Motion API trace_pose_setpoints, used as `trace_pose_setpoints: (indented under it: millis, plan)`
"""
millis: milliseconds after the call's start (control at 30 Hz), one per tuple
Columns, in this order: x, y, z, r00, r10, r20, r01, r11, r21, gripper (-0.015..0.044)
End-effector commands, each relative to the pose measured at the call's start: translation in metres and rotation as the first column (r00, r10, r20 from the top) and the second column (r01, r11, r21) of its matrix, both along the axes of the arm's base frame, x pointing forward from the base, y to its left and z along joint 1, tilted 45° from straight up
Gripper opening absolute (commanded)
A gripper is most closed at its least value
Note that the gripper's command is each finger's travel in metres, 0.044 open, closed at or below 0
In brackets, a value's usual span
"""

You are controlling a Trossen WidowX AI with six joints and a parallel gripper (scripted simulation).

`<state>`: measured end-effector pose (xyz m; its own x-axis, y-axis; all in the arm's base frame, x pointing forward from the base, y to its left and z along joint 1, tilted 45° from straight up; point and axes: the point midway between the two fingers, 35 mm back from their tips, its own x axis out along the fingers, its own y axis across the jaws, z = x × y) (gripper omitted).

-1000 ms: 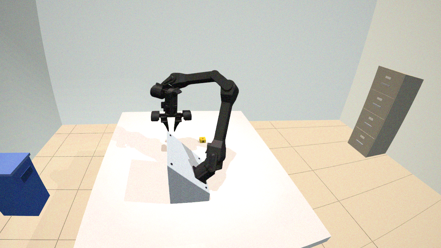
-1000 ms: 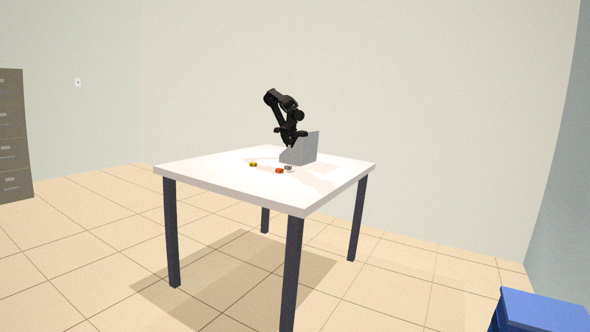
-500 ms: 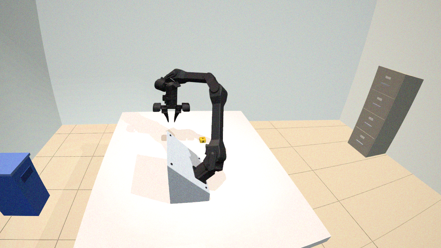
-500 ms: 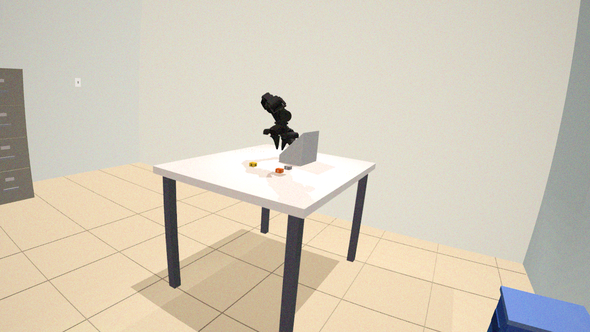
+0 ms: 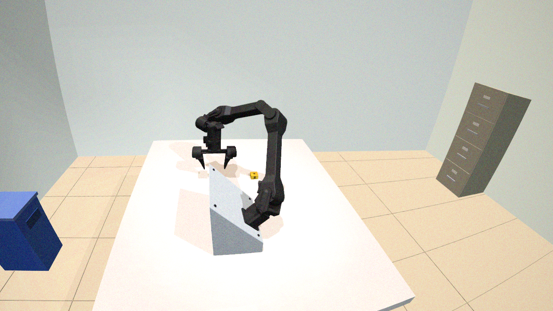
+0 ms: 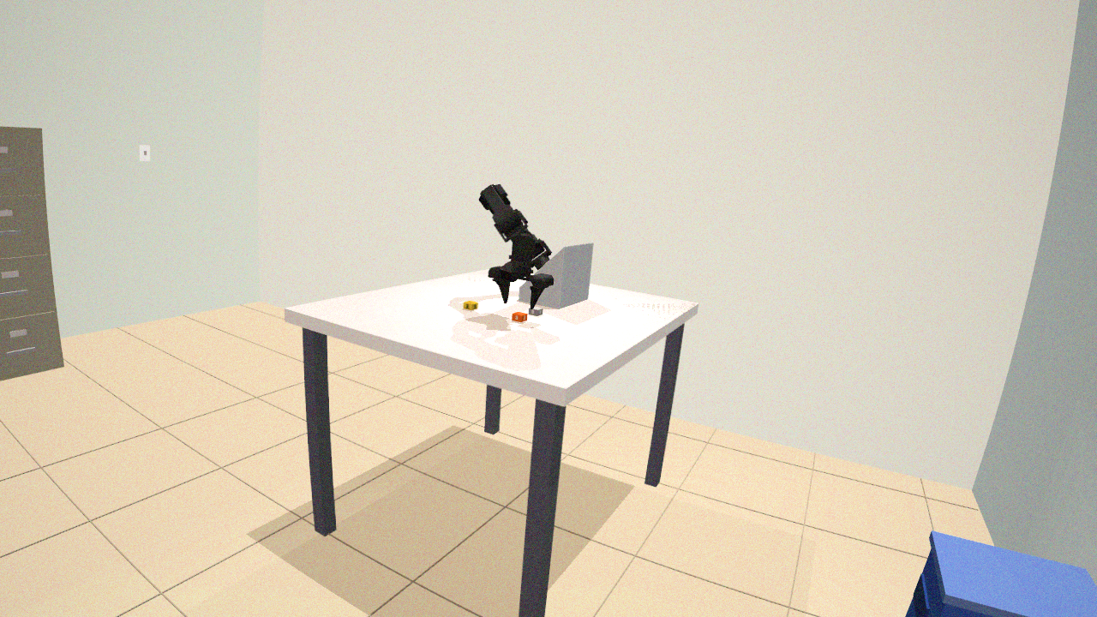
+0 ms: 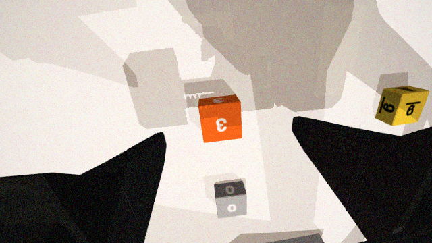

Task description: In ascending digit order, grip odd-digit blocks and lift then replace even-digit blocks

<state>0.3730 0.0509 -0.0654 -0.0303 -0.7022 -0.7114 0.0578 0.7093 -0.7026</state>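
Observation:
My gripper (image 5: pixel 214 169) (image 6: pixel 519 305) (image 7: pixel 229 131) is open and empty, above the table by the orange block. The orange block (image 6: pixel 518 316) (image 7: pixel 223 123) shows a 3, upside down in the wrist view, and appears between and beyond the spread fingertips. The grey block (image 6: pixel 535 312) (image 7: pixel 231 204) shows a 0 and sits nearer the arm's base than the orange one. The yellow block (image 5: pixel 254 175) (image 6: pixel 470 305) (image 7: pixel 401 106) stands off to the right in the wrist view, with a barred digit that seems to be an upside-down 6. The wedge hides orange and grey in the top view.
The arm is mounted on a grey wedge (image 5: pixel 232 228) (image 6: pixel 577 276) on the white table (image 5: pixel 309 262) (image 6: pixel 383 326). A corner of dark grey shows at the bottom of the wrist view. A blue bin (image 5: pixel 23 239) and a filing cabinet (image 5: pixel 475 143) stand off the table.

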Motion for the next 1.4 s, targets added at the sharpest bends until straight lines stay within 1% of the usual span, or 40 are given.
trace_pose_setpoints:
  millis: [0,767,1100,1133,1367]
  plan:
    - [0.0,0.001,0.0,1.0,0.013,0.002,-0.013,1.0,0.0,0.04]
    - [-0.001,-0.024,-0.024,1.0,0.013,0.002,-0.013,1.0,-0.002,0.04]
    - [-0.001,-0.024,-0.024,1.0,0.013,0.002,-0.013,1.0,-0.002,0.0138]
    - [-0.001,-0.024,-0.024,1.0,0.013,0.002,-0.013,1.0,-0.002,0.012]
    - [-0.001,-0.024,-0.024,1.0,0.013,0.002,-0.013,1.0,-0.002,0.012]
